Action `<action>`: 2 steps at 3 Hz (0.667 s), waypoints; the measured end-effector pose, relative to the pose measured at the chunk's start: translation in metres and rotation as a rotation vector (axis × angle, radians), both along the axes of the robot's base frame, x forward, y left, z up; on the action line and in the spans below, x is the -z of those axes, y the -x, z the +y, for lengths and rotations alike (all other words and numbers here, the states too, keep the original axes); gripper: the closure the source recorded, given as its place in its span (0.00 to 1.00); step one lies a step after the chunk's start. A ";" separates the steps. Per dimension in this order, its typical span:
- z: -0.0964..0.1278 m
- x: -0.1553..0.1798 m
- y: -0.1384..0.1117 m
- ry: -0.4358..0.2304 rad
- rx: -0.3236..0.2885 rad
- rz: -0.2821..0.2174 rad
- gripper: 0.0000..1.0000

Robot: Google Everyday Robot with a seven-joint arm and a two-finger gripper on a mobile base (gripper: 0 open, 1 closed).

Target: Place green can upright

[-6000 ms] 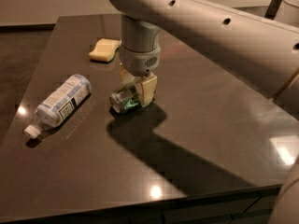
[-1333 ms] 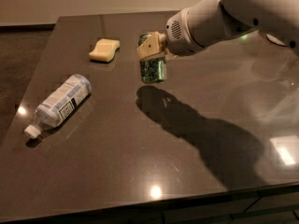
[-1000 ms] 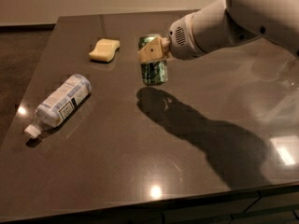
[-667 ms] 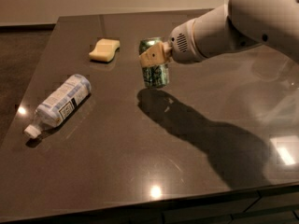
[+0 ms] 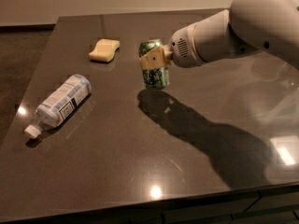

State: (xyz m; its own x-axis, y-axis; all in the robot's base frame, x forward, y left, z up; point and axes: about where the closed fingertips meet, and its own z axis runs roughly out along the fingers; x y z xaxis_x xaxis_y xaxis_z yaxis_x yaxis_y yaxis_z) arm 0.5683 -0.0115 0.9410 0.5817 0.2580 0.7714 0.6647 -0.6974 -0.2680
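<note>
The green can (image 5: 155, 76) stands nearly upright at the middle of the dark table (image 5: 140, 162), its base at or just above the surface. My gripper (image 5: 153, 59) reaches in from the right and is shut on the can's upper half, with a tan finger (image 5: 153, 60) across its front. The white arm (image 5: 233, 29) stretches to the upper right.
A clear plastic bottle (image 5: 60, 102) with a white-blue label lies on its side at the left. A yellow sponge (image 5: 104, 50) lies at the back left of the can. The table's front edge runs along the bottom.
The gripper has carried the can higher and slightly right, and turned it closer to upright. The bottle and the sponge have not moved.
</note>
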 end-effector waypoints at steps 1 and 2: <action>-0.001 0.005 0.003 -0.016 -0.034 -0.086 1.00; 0.000 0.009 0.005 -0.039 -0.079 -0.176 1.00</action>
